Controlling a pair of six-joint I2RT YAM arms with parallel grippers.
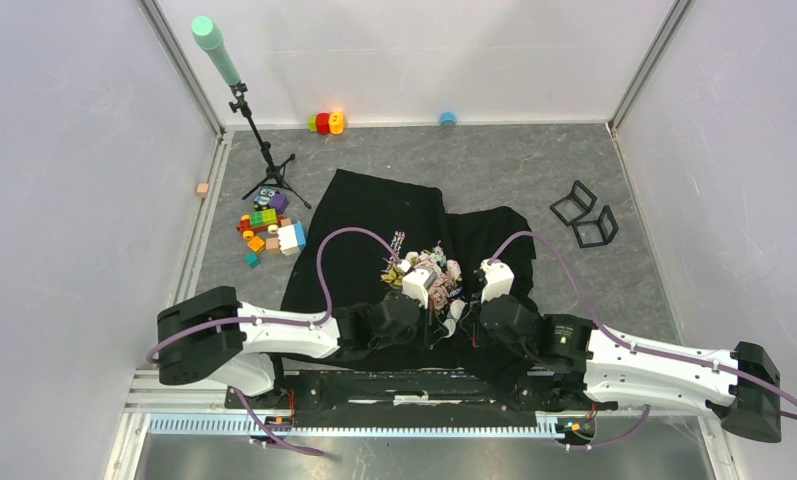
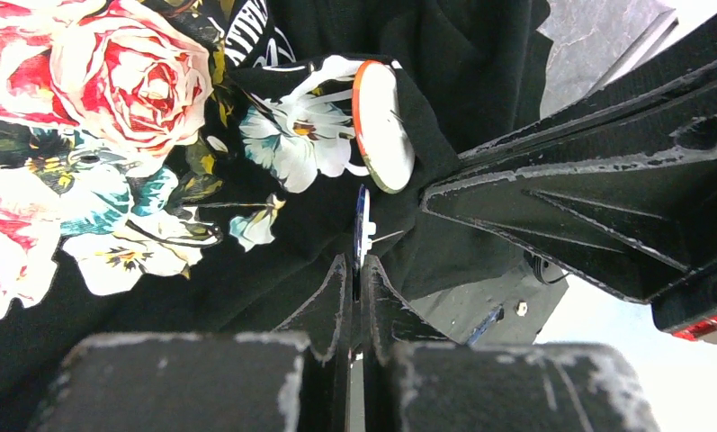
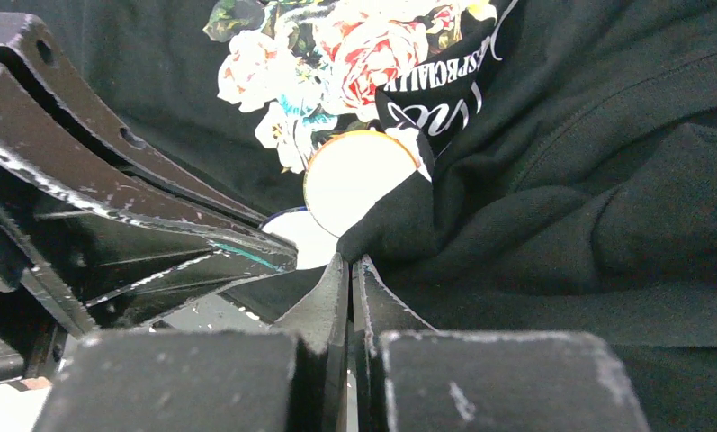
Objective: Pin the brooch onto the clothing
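Left wrist view gave us the key relation: the brooch (image 2: 383,126), a round disc with an orange rim standing on edge, sat just beyond the left gripper (image 2: 356,274), slightly to the right, against a raised fold (image 2: 429,135) of the clothing (image 2: 480,54). That gripper was clenched on a second white disc with a dark-blue rim, seen edge-on, whose long axis ran straight out toward the first; whether the two joined we could not tell. The right gripper (image 3: 350,265) was clenched on the black fold just beside the brooch. The clothing lay spread mid-surface (image 1: 494,170), bunched between both arms. White capitals (image 3: 426,90) seemed to read "ESPECIALLY".
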